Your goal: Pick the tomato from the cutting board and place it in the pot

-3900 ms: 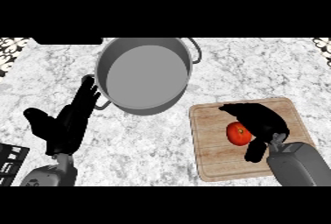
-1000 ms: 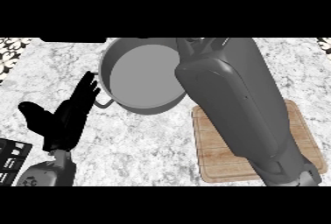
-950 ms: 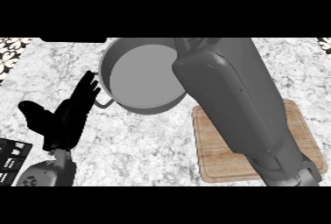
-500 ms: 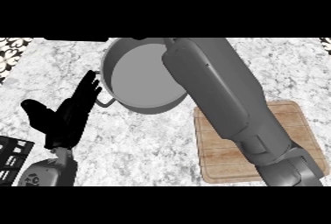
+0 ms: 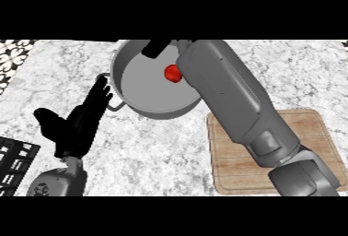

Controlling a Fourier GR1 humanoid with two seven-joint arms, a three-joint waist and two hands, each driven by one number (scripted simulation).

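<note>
My left hand [image 5: 76, 124] rests open beside the pot [image 5: 139, 99], fingers up. The tomato [image 5: 173, 73] shows inside the pot, against my right forearm; my right hand [image 5: 157, 47] is mostly hidden, so whether it has let go I cannot tell. The cutting board [image 5: 234, 166] lies bare on the marble counter [image 5: 156, 152].

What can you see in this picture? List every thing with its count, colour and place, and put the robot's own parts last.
Pot: one, grey, upper middle of the counter.
Tomato: one, red, inside the pot, beside the right forearm.
Cutting board: one, light wood, right side, partly under the right forearm.
Counter: one, white-grey marble.
Rack: one, black, lower left edge.
Left hand: one, black, open, left of the pot.
Right hand: one, black, over the pot, mostly hidden.
</note>
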